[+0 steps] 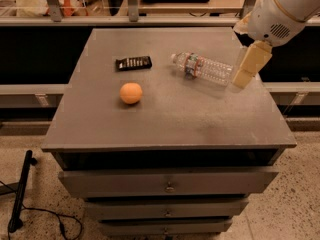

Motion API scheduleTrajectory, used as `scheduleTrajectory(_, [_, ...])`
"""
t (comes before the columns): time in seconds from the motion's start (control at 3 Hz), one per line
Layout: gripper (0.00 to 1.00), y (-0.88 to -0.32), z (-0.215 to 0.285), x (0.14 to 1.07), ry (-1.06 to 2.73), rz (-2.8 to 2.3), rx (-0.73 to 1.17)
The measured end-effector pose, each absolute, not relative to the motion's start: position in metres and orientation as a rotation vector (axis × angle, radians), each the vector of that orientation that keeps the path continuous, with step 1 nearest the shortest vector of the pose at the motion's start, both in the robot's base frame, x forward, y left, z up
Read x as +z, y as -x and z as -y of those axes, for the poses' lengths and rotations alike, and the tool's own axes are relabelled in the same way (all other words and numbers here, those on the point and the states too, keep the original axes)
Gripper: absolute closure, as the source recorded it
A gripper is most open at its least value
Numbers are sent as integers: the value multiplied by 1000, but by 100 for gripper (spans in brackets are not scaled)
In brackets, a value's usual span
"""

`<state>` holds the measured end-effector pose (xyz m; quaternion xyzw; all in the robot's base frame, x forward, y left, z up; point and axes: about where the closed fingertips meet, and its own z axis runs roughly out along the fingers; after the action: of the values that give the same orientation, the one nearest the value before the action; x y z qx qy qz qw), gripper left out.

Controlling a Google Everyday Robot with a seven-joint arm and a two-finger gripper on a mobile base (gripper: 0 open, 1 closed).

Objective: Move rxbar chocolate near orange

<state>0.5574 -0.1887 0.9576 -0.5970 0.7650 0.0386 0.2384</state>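
Observation:
The rxbar chocolate (133, 62), a flat black bar with white lettering, lies on the grey cabinet top (170, 109) at the back left. The orange (131, 93) sits a short way in front of it, apart from it. My gripper (248, 69) hangs above the right side of the top, just right of the bottle's base, far from the bar. It holds nothing.
A clear plastic water bottle (202, 68) lies on its side between the bar and my gripper. The cabinet has drawers (170, 184) below. A black cable and stand (20, 194) lie on the floor at the left. Shelving runs behind the cabinet.

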Motion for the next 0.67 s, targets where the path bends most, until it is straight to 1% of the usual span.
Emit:
scheduleTrajectory(0.33, [0, -574, 171, 950, 1671, -1990, 196])
scheduleTrajectory(0.67, [0, -587, 157, 947, 1689, -1922, 198])
